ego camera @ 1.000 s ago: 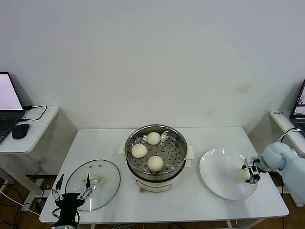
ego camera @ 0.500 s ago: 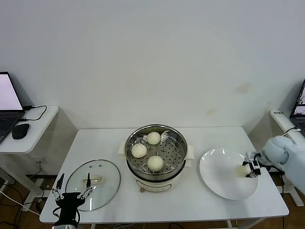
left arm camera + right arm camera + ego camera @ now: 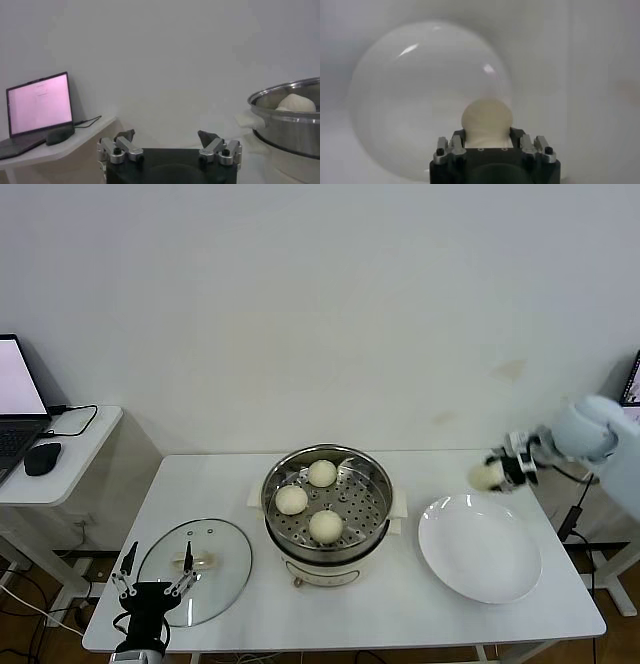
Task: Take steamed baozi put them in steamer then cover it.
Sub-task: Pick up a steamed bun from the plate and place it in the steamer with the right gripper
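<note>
While the fourth bun was carried clear of the table, the scene stood as follows.

Held baozi (image 3: 485, 476): gripped in the right gripper (image 3: 503, 471), raised above the far rim of the white plate (image 3: 480, 549); the plate itself lay bare.
Held baozi, wrist check: the bun (image 3: 486, 120) sat between the clenched fingers (image 3: 520, 137), with the plate (image 3: 410, 100) below and beyond it.
Shape and axis: a round dome with no long axis to speak of; which way its flat base faced could not be told.
Deciding relation: the steamer (image 3: 372, 514) lay toward the robot's left of the held bun and lower, with open table between them.
Buns already placed: three baozi (image 3: 325, 526) rested on the perforated floor, set at the left, rear and front; the open floor on the right side appeared, by judgement, the likely spot for the fourth.
Nearer arm: the right, already loaded, was plainly the one to serve the steamer.
Cover (image 3: 195, 569): lying flat on the table left of the steamer, handle up, its oblong handle running roughly left to right.
Left gripper (image 3: 152, 592): idle at the near table edge just beside the cover, fingers spread wide, grasping nothing.
</note>
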`<state>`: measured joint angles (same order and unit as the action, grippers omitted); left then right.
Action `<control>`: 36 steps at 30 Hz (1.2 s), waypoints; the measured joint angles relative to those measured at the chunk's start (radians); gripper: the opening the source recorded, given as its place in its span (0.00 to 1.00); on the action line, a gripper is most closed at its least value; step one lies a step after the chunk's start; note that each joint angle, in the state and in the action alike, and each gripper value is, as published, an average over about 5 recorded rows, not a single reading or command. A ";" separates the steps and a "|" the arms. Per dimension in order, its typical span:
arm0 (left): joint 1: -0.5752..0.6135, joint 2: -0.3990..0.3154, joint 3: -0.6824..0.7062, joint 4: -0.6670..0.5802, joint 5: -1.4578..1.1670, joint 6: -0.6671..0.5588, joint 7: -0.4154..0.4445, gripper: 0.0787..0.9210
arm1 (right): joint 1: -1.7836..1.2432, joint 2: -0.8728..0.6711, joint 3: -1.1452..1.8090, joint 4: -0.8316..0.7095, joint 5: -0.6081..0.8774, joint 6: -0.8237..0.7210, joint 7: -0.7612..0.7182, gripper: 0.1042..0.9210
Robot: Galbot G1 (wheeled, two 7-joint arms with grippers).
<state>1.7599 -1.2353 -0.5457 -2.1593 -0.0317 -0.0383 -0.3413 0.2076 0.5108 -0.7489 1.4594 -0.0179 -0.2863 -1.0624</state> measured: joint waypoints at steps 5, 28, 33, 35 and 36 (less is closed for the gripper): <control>-0.006 0.001 0.003 0.003 0.000 0.001 0.000 0.88 | 0.160 0.066 -0.127 0.047 0.117 -0.065 0.037 0.58; -0.013 -0.012 -0.012 0.013 -0.002 0.003 0.000 0.88 | 0.215 0.373 -0.333 0.072 0.368 -0.329 0.222 0.58; -0.017 -0.012 -0.011 0.017 -0.002 0.003 0.000 0.88 | 0.174 0.398 -0.340 0.060 0.361 -0.348 0.236 0.58; -0.018 -0.011 -0.011 0.020 -0.003 0.003 0.000 0.88 | 0.158 0.408 -0.341 0.052 0.353 -0.351 0.239 0.58; -0.018 -0.011 -0.011 0.022 -0.004 0.003 0.000 0.88 | 0.151 0.413 -0.342 0.049 0.349 -0.352 0.241 0.58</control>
<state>1.7419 -1.2458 -0.5566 -2.1377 -0.0355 -0.0352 -0.3411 0.3585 0.9240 -1.0907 1.5082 0.3307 -0.6385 -0.8218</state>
